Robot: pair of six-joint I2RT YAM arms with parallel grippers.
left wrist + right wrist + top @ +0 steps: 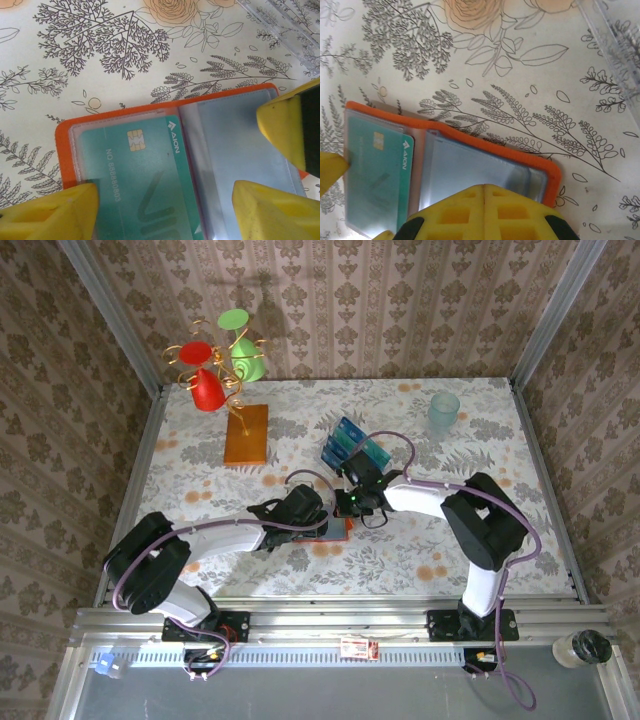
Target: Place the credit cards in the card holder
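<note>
The orange card holder [64,145] lies open on the flowered table, its rim also visible in the right wrist view [485,142] and as a sliver between the arms [338,532]. A teal credit card [145,180] with a chip sits under the left clear pocket [375,185]. My left gripper [165,200] is open, one yellow finger on each side of that card. My right gripper [485,189] is shut, its tips on the empty right pocket [465,172]. More blue and teal credit cards [352,445] stand in a clear rack behind the grippers.
An orange-brown board [247,433] with a wire tree of red and green cups [212,388] stands at the back left. A translucent cup [444,412] is at the back right. The clear rack's edge [615,45] is close beyond the holder.
</note>
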